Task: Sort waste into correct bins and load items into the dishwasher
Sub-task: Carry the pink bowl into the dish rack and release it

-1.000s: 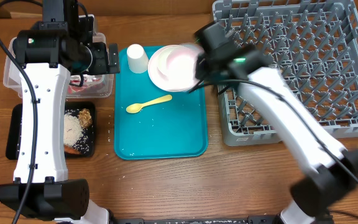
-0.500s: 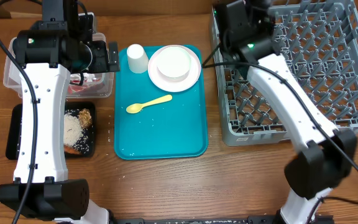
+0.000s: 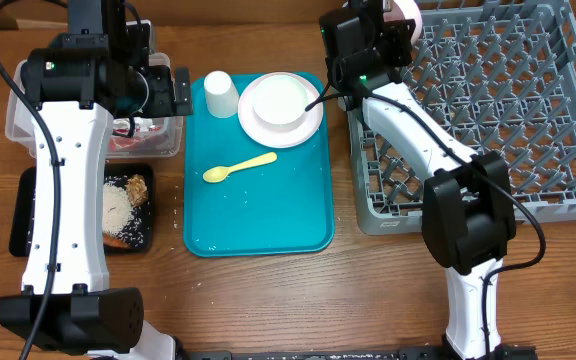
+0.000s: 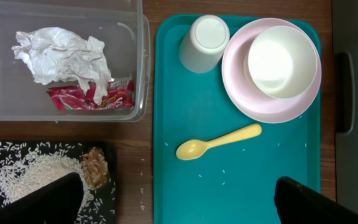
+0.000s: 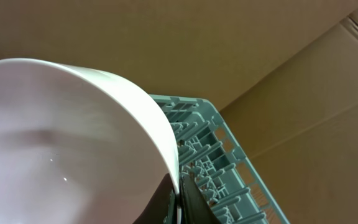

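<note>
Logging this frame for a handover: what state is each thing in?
left hand: open, empty.
right hand: shut on held bowl, at its rim.
held bowl: tilted, at rack corner.
other bowl: upright on plate.
cup: upside down on teal tray.
spoon: lying loose on teal tray.
clear tub: holds napkin, wrapper.
black tray: holds rice, brown bits.

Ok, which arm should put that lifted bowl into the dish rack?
Right. The right gripper has the pink bowl clamped in its jaws, over a corner of the dish rack. The left gripper is open and empty, across the teal tray by the clear tub.
</note>
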